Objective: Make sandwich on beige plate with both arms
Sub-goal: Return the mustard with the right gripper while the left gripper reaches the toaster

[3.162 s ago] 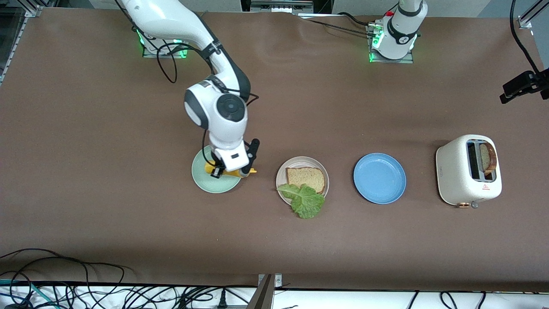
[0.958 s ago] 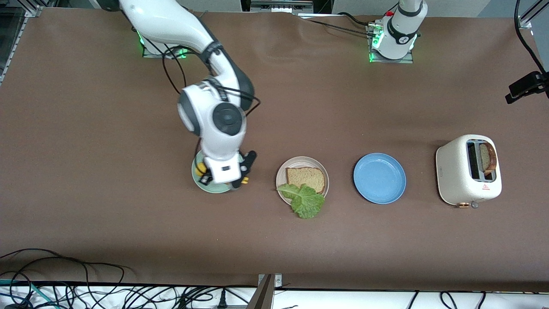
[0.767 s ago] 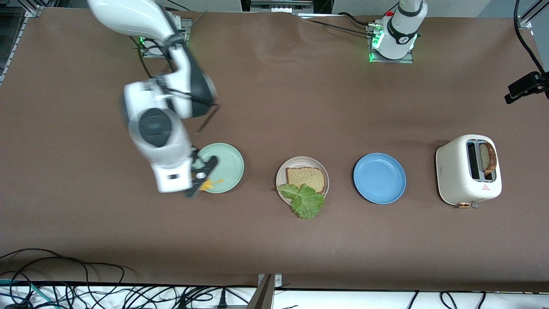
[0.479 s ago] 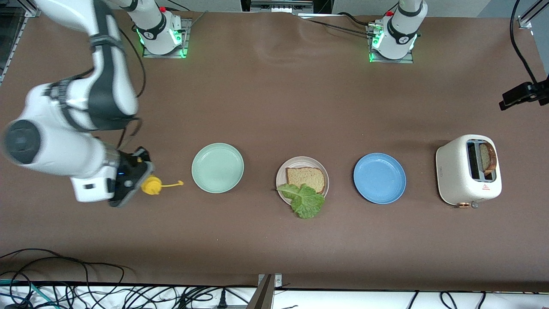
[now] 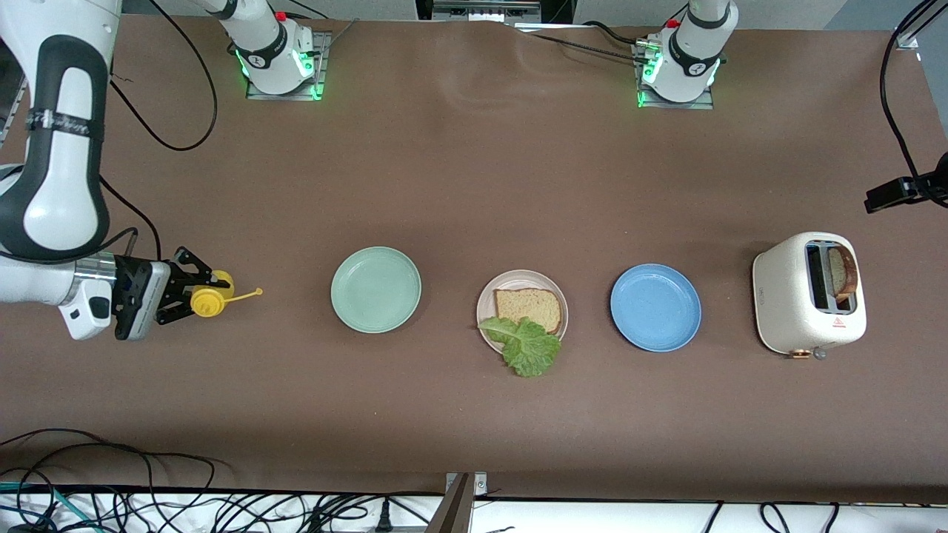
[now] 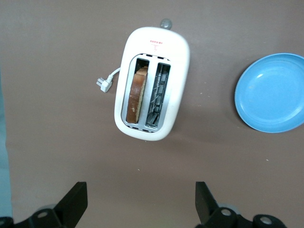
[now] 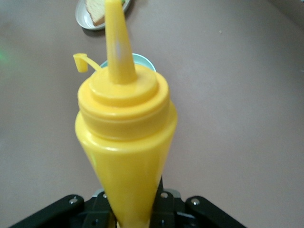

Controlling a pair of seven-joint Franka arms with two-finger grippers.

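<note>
Right claw (image 5: 194, 290) grips yellow mustard bottle (image 5: 209, 298) over the tabletop's (image 5: 459, 185) right-arm end. Left claw (image 6: 141, 209) spread wide, empty, above toaster (image 6: 152, 88). Counts: three plates, two bread slices, one lettuce leaf (image 5: 526, 345).

Glossy white arms (image 5: 55, 141) — black joint bands, trailing black cables, green-lit bases, black end effector (image 5: 181, 285)

Even overhead light, soft shadows, sharp
</note>
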